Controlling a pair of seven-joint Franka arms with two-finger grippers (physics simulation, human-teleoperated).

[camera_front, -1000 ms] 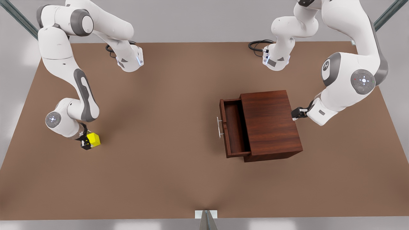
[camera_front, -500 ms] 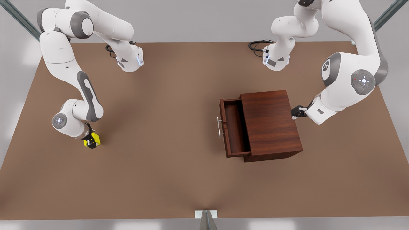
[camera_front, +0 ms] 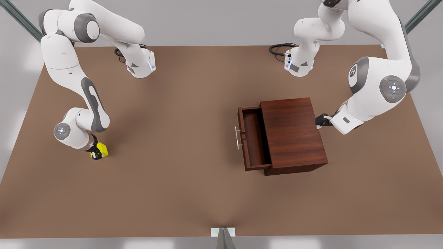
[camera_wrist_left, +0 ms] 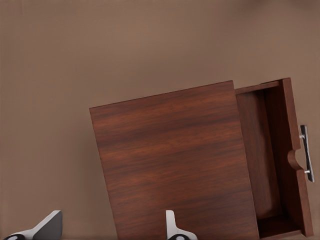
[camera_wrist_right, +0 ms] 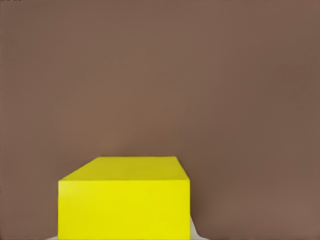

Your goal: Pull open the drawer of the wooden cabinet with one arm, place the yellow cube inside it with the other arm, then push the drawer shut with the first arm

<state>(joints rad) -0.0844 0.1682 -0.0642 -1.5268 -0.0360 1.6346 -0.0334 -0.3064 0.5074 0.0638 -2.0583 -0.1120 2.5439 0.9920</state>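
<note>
- The cube (camera_front: 101, 149) is small, plain and bright yellow, with flat matte faces and sharp edges; in the right wrist view (camera_wrist_right: 124, 202) it sits close up, its top face darker than its front
- It lies low by the brown table (camera_front: 173, 173), near the front view's left edge and well apart from the cabinet
- The right gripper (camera_front: 95, 152) is black and is at the cube; whether its fingers are clamped on the cube I cannot tell
- The cabinet (camera_front: 292, 133) is a boxy block of dark reddish-brown wood with streaky grain and plain sides; it stands on the table toward the front view's right
- The drawer (camera_front: 254, 138) is a shallow tray of the same wood, pulled partly out toward the front view's left; its front panel bears a slim silver bar handle (camera_front: 237, 137)
- The left gripper (camera_front: 320, 121) is just beside the cabinet's back edge, on the side away from the drawer; in the left wrist view its pale fingertips (camera_wrist_left: 172, 227) stand apart at the picture's bottom edge
- The table is smooth, matte and brown
</note>
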